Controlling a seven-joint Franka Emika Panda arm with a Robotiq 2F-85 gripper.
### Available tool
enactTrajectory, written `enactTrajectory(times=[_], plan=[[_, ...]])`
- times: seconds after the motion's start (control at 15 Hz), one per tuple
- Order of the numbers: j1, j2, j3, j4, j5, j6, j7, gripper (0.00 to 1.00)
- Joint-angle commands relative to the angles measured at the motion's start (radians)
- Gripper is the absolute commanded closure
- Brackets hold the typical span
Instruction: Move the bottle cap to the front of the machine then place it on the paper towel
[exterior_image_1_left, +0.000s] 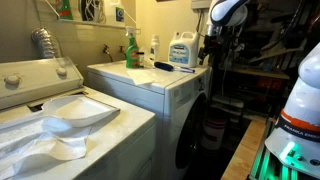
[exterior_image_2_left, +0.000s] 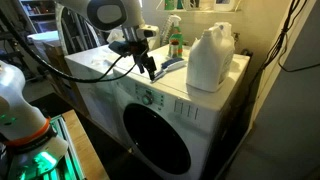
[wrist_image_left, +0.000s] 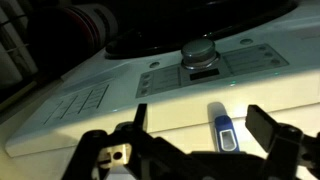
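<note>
No legible text — none anywhere

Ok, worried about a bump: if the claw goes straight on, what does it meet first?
Likely the small blue object on the machine's white top, lying between the open claw's fingers; depth is unclear.

White detergent jug (exterior_image_2_left: 210, 58), green spray bottle (exterior_image_1_left: 131, 50), white top-loading washer (exterior_image_1_left: 30, 78)

One white front-loader (exterior_image_1_left: 150, 85), one white top-loader (exterior_image_1_left: 30, 80), one detergent jug (exterior_image_2_left: 210, 58), one green spray bottle (exterior_image_1_left: 131, 50)
</note>
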Motion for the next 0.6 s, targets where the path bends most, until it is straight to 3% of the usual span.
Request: enactTrajectory(times=[0.0, 0.33, 0.53], plan=[[-0.001, 0.000, 0.001, 0.001, 0.001, -0.002, -0.001, 0.00], [-0.002, 0.001, 0.001, 0.001, 0.001, -0.002, -0.001, 0.00], [0.064, 0.073, 0.003, 0.111, 0.094, -0.032, -0.082, 0.00]])
